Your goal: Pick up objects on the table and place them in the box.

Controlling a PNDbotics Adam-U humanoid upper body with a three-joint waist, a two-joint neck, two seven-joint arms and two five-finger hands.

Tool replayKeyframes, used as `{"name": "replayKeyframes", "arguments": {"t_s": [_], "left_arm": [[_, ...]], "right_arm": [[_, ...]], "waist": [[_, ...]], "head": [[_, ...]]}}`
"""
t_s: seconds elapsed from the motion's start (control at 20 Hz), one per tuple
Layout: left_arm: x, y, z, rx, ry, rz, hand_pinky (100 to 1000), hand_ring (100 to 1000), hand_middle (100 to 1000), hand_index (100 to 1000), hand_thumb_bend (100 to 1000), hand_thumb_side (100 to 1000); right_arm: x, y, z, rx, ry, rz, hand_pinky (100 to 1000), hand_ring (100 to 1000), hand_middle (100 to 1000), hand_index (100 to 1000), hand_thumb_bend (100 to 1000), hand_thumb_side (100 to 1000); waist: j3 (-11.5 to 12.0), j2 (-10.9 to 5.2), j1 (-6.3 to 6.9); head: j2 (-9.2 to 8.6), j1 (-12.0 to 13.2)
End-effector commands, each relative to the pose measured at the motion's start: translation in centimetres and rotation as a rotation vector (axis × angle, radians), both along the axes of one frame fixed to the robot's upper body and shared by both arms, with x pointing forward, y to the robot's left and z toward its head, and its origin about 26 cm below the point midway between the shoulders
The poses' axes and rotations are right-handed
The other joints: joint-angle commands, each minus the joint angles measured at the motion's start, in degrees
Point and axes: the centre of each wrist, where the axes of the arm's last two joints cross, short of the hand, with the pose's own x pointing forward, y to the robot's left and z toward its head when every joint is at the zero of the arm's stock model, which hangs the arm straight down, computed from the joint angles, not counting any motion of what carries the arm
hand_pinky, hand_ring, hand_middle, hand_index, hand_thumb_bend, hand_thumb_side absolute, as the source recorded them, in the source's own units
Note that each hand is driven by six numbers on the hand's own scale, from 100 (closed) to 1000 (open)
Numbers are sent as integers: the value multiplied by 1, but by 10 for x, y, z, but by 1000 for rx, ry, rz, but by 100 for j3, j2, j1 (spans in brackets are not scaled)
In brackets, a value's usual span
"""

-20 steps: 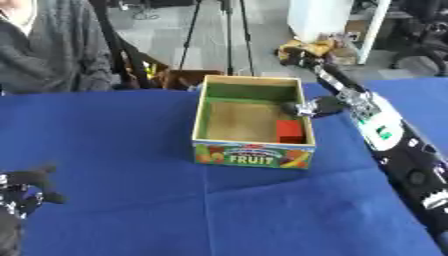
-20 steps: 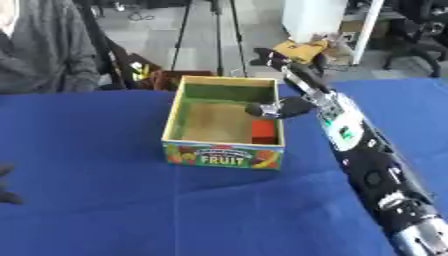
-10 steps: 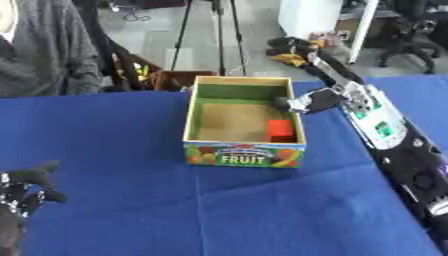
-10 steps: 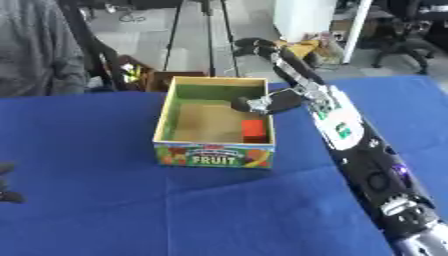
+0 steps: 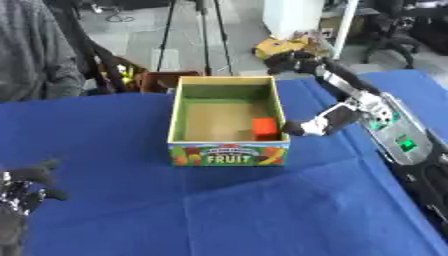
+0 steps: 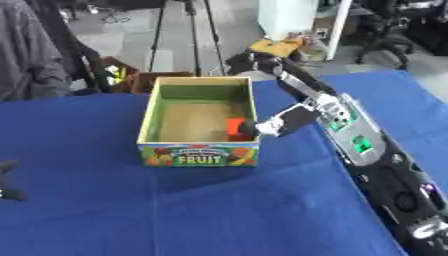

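A red block sits in the box. The right hand is beside it, fingers open, holding nothing. The left hand rests open.

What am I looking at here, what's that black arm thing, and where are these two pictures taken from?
This is a humanoid robot's upper body, driven by a person. Both pictures come from a stereo camera in its head, looking down at a table under a blue cloth. The long black and silver arm on the right is the robot's right arm; its right hand is at the right side of the box, and whether it holds anything cannot be made out. The box is an open cardboard one marked FRUIT, with a red block inside. The left hand rests at the lower left corner, fingers relaxed, holding nothing.
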Motion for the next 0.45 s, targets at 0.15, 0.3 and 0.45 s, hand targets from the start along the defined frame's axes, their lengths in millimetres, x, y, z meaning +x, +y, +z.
{"name": "replayKeyframes", "arguments": {"t_s": [0.15, 0.3, 0.45], "left_arm": [[-1, 7, 6, -5, -24, 37, 539, 845, 483, 614, 365, 837], [-1, 9, 6, -8, -25, 47, 538, 845, 483, 614, 365, 836], [-1, 10, 5, -12, -24, 58, 538, 846, 484, 613, 365, 836]], "right_arm": [[-23, 5, 19, 0, 4, 58, 953, 880, 845, 798, 501, 567], [-30, 9, 18, 15, 48, 90, 956, 877, 839, 775, 486, 568], [-37, 15, 8, 26, 114, 131, 972, 880, 838, 754, 448, 583]], "waist": [[-88, -98, -2], [-109, -92, -7], [-154, -88, 2]], "head": [[32, 99], [36, 127], [49, 169]]}}
